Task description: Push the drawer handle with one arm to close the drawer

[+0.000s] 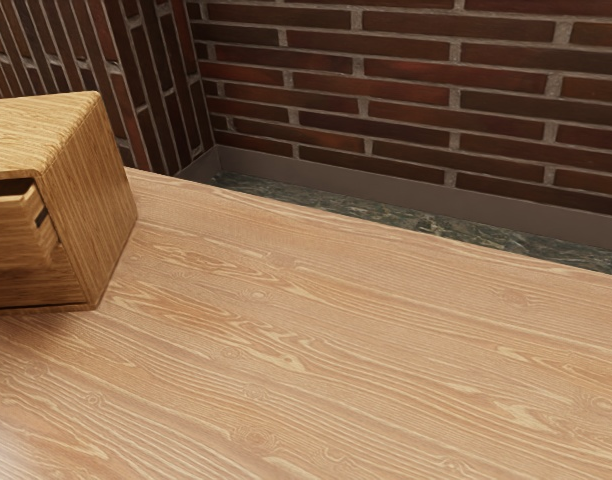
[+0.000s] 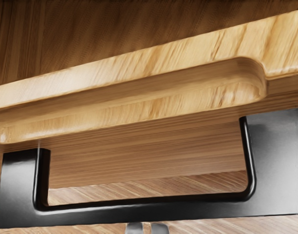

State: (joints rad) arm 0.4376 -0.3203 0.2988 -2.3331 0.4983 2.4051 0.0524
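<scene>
The gripper (image 2: pixel 147 228) is set narrow at the wrist view's lower edge, its two grey tips held close together with only a slit between them. It is placed just beside the black handle (image 2: pixel 144 207); whether the handle is touched cannot be told. The handle is mounted on the front of the wooden drawer (image 2: pixel 188 106), and the drawer is seated in the cabinet (image 1: pixel 92 200) at the exterior view's left, on the wooden table (image 1: pixel 336 330). A dark gap is seen above the drawer, so the drawer is judged partly open — how far out cannot be made out. The approach seems done, or very nearly so; the closing itself is left — the handle is to be pushed toward the cabinet until the drawer is fully in.
</scene>
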